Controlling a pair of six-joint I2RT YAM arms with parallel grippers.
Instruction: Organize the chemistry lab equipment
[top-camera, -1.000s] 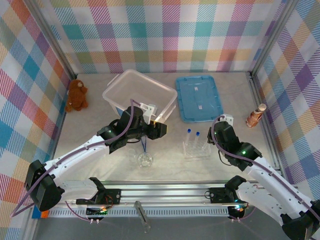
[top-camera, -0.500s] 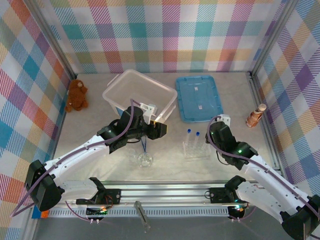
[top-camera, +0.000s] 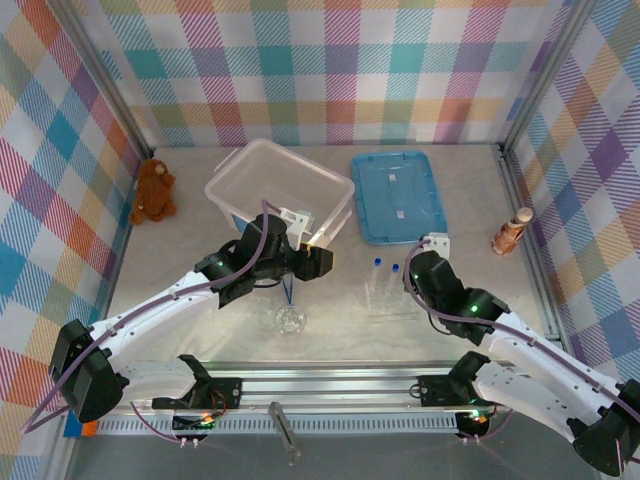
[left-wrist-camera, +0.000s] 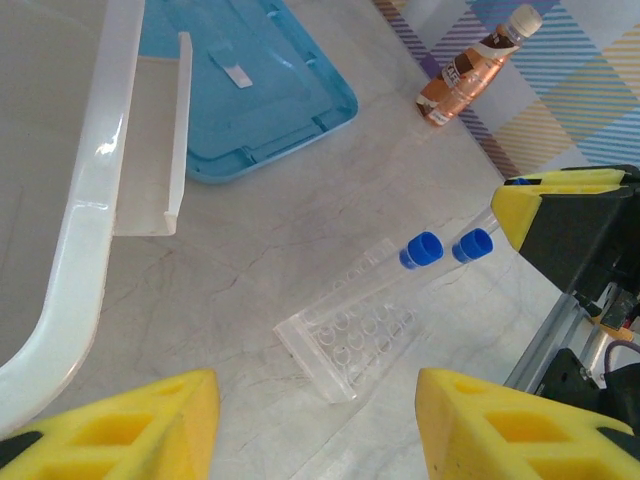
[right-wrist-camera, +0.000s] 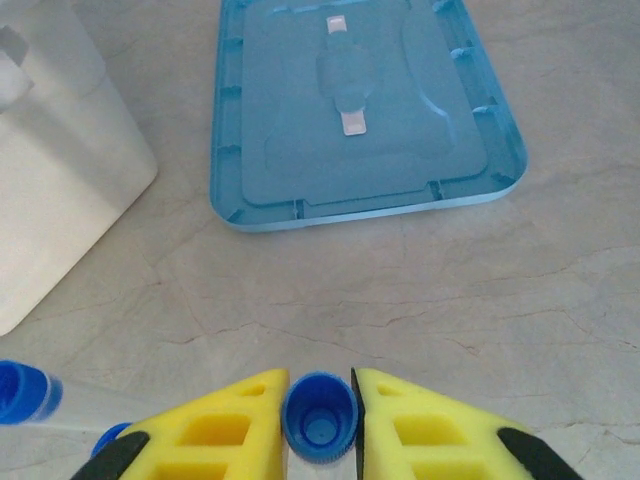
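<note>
The right gripper (right-wrist-camera: 320, 380) has its two yellow fingers drawn in close on the blue cap of a test tube (right-wrist-camera: 320, 420), one pad against each side, so it grips the tube by the cap. Whether the tube's lower end sits in a hole of the rack (left-wrist-camera: 345, 345) cannot be told. The rack itself stands on the table (left-wrist-camera: 240, 260) directly under and just left of these fingers. A second tube (right-wrist-camera: 20, 395), also blue-capped, is just to their left. Straight ahead of the right gripper lies a flat blue lid (right-wrist-camera: 350, 110), and ahead to its left is a corner of the clear bin (right-wrist-camera: 60, 170).

The left gripper (left-wrist-camera: 315, 375) is open, its fingers spread wide apart with nothing between them. The rack lies a little ahead of it, with both blue caps beyond. The bin's white rim runs along its left side, and a brown bottle (left-wrist-camera: 470, 65) stands far ahead. Seen from above, thin dark-blue tweezers (top-camera: 288, 292) and a small round glass dish (top-camera: 290, 320) lie near this gripper, off its right side.
</note>
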